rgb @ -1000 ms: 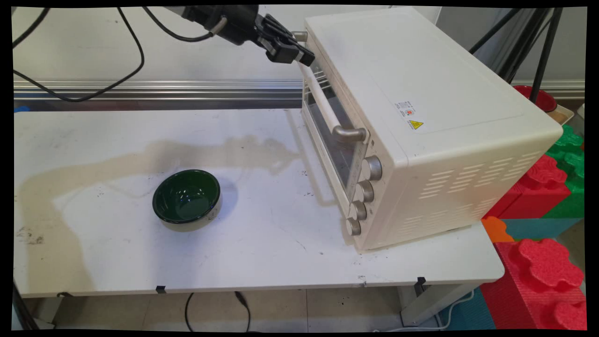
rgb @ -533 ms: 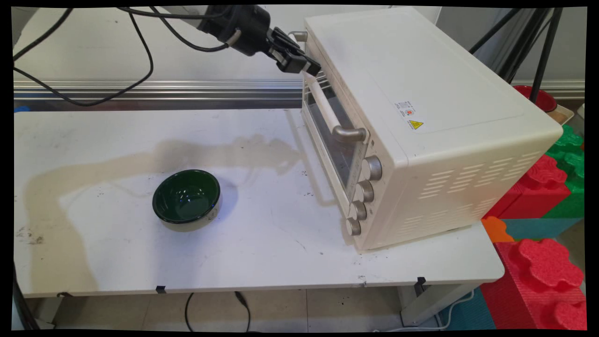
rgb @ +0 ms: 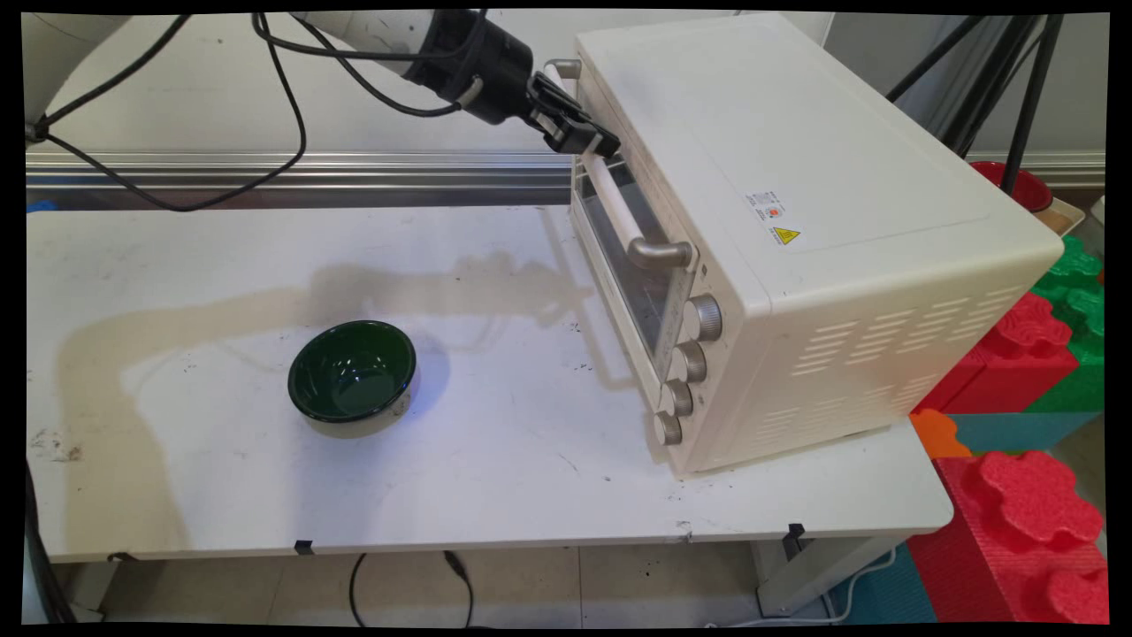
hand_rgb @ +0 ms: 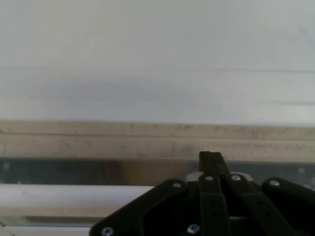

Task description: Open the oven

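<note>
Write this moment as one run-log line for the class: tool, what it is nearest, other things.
tool: at far end of oven door handle | toaster oven: door shut | green bowl: on table, apart

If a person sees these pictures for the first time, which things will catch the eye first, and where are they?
A large cream toaster oven stands on the right side of the white table, its door facing left. The black gripper is at the far end of the oven's door handle, near the top of the door. A dark green bowl sits alone on the table, left of the oven.
</note>
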Controlling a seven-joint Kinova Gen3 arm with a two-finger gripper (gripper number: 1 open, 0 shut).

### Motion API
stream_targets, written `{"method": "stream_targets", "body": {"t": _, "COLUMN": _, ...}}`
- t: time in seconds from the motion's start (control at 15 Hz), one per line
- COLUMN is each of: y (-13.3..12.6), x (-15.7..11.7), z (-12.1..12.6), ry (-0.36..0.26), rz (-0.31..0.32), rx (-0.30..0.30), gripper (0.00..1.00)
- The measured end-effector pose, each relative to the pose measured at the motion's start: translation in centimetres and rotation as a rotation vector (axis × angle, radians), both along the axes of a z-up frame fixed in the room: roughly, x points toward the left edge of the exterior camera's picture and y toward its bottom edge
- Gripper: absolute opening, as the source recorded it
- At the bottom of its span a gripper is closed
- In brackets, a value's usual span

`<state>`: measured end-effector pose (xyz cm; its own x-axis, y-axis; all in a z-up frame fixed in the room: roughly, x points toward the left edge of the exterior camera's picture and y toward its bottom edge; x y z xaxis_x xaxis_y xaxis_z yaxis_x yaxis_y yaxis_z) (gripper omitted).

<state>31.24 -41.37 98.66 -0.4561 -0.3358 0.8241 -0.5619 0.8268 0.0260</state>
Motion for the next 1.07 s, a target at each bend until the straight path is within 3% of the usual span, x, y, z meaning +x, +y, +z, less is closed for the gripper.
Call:
{"method": "stream_targets", "body": {"t": 0.53, "y": 0.4, "x": 0.8, "z": -1.2, "ry": -0.034, "rz": 0.015, "rx": 0.014, "gripper": 0.0}}
{"method": "stream_targets", "body": {"t": 1.07, "y": 3.2, "x": 4.7, "z": -2.5, "ry": -0.102, "rz": 0.025, "rx": 0.03, "gripper": 0.0}}
